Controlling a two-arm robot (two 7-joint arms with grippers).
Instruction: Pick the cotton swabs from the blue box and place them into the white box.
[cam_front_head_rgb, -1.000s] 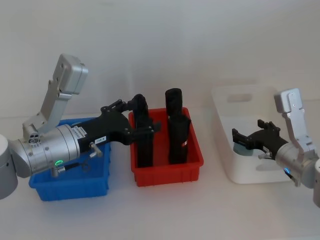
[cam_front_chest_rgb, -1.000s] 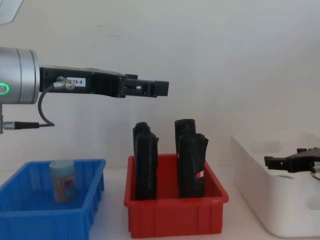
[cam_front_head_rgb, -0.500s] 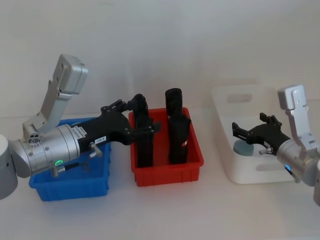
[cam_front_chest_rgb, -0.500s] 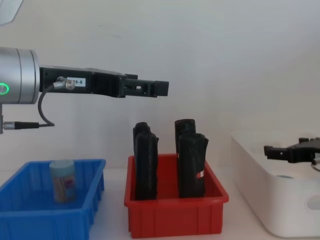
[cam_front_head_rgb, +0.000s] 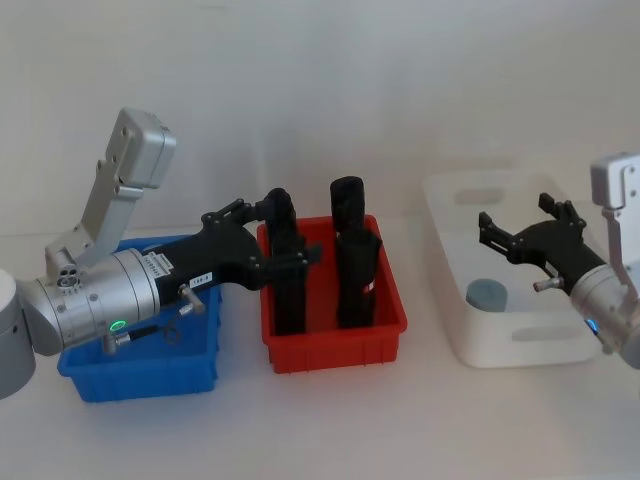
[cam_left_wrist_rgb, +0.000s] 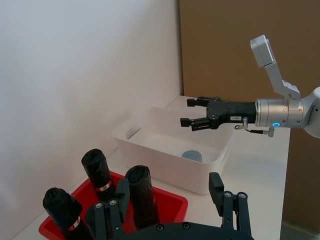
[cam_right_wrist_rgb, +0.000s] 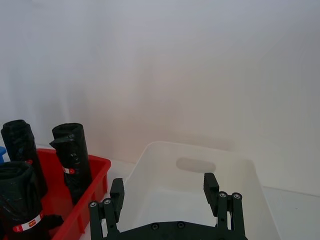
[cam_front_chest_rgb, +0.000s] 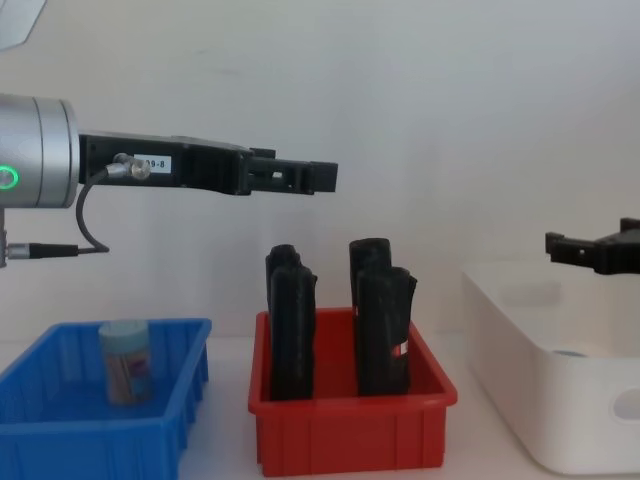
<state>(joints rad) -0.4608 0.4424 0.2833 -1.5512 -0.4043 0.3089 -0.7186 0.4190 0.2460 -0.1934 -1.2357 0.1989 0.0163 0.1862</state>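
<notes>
Now the right gripper (cam_front_head_rgb: 512, 232) has come up out of the white box (cam_front_head_rgb: 510, 345) at the right. A second ago it was low inside, around a swab jar (cam_front_head_rgb: 487, 294); it now hangs above the box's near half with nothing between its fingers. The jar stays on the box floor, lid up, near the front wall, and is apart from the gripper. That reads as one delivery finished: the release is done and the arm is pulling clear.

The right gripper's fingers are spread wide and touch nothing, as its own wrist camera also shows over the box's open interior.

The left gripper (cam_front_head_rgb: 300, 255) has not moved. It hovers high over the gap between the blue box (cam_front_head_rgb: 150, 375) at the left and the red bin (cam_front_head_rgb: 335, 350) in the middle, close to the black rolls (cam_front_head_rgb: 355, 270). Its fingers (cam_left_wrist_rgb: 227, 197) are parted and hold nothing.

A second jar (cam_front_chest_rgb: 125, 360) stands upright in the blue box, well below the left gripper. Judging by that, the task is not over, and this jar is the likely next pick.
</notes>
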